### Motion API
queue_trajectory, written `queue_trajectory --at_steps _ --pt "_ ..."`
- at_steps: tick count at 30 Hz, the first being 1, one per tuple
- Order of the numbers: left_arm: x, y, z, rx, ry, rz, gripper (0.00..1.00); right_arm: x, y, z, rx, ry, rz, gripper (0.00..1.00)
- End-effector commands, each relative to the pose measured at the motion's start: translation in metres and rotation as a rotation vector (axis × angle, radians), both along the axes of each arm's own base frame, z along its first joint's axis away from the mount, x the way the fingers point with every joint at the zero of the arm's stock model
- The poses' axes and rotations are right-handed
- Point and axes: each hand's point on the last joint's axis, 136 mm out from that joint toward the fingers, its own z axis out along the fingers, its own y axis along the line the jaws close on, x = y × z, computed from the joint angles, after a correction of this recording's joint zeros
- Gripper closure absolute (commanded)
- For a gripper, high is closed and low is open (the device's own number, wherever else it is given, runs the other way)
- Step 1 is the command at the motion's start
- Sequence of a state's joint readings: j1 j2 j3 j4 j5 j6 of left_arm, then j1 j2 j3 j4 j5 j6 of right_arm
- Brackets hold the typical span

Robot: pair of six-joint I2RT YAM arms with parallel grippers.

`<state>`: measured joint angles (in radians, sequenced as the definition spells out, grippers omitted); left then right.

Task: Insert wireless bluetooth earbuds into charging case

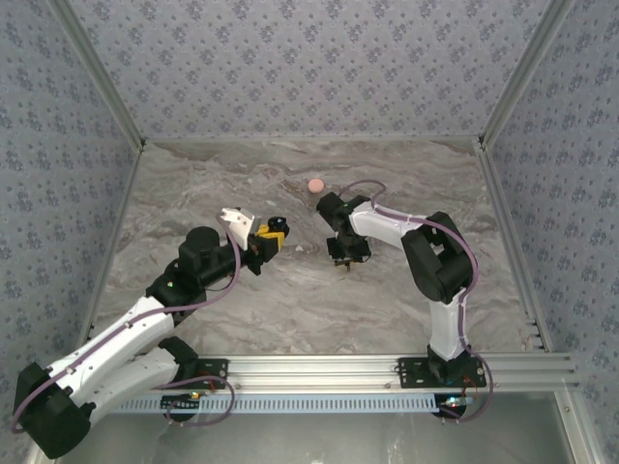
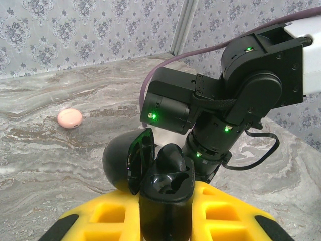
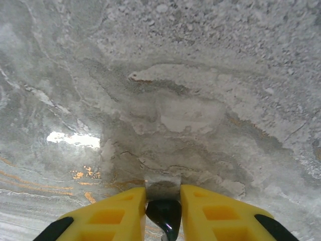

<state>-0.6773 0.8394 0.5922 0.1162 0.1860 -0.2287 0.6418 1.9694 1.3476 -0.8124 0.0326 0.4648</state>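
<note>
A grey marbled table (image 1: pixel 290 309) lies between walls (image 1: pixel 309 58) papered in a small blue-grey floral print. At the far middle of the table a round pink piece (image 1: pixel 315 184) (image 2: pixel 69 118) lies alone, well apart from both arms.

The left gripper (image 1: pixel 269 240) (image 2: pixel 165 216) is clenched on the charging case (image 1: pixel 277 225) (image 2: pixel 165 188). In the left wrist view its yellow fingers (image 2: pixel 108 213) press against the sides of the glossy black body. The case stands upright with its lid (image 2: pixel 131 160) swung open to the left. A rounded black lump rises at the back of the open tray; whether it is an earbud cannot be told.

The right gripper (image 1: pixel 346 255) (image 3: pixel 163 201) points down at the table, to the right of the case and apart from it in the top view. Its yellow fingers (image 3: pixel 118 213) are closed on a small glossy black earbud (image 3: pixel 164 217), pinched between the tips. In the right wrist view the marble fills the frame beyond the earbud. In the left wrist view the right arm (image 2: pixel 241 95), black with green lights, looms just behind the open case.
</note>
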Motion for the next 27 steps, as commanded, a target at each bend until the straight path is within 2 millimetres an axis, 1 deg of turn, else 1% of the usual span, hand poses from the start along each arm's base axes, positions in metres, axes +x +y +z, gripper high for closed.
queue_trajectory --at_steps 1,5,8,16,23,27 --pt "-0.001 -0.002 0.028 -0.055 -0.059 -0.005 0.82 -0.007 -0.002 -0.012 -0.037 0.039 -0.01 0.76" --pt "-0.001 -0.003 0.024 -0.048 -0.048 -0.011 0.82 -0.004 0.0 -0.006 -0.019 0.016 -0.001 0.76" --pt "0.0 -0.005 0.019 -0.043 -0.034 -0.015 0.82 -0.001 0.004 0.002 0.009 -0.016 0.016 0.76" --pt "0.004 -0.019 0.004 -0.036 0.01 -0.061 0.82 0.005 0.012 0.022 0.091 -0.093 0.05 0.76" --pt "0.011 -0.029 -0.012 -0.039 0.05 -0.073 0.82 0.011 0.018 0.046 0.189 -0.179 0.052 0.77" --pt "0.017 -0.032 -0.022 -0.044 0.075 -0.06 0.82 0.011 0.02 0.061 0.247 -0.212 0.054 0.77"
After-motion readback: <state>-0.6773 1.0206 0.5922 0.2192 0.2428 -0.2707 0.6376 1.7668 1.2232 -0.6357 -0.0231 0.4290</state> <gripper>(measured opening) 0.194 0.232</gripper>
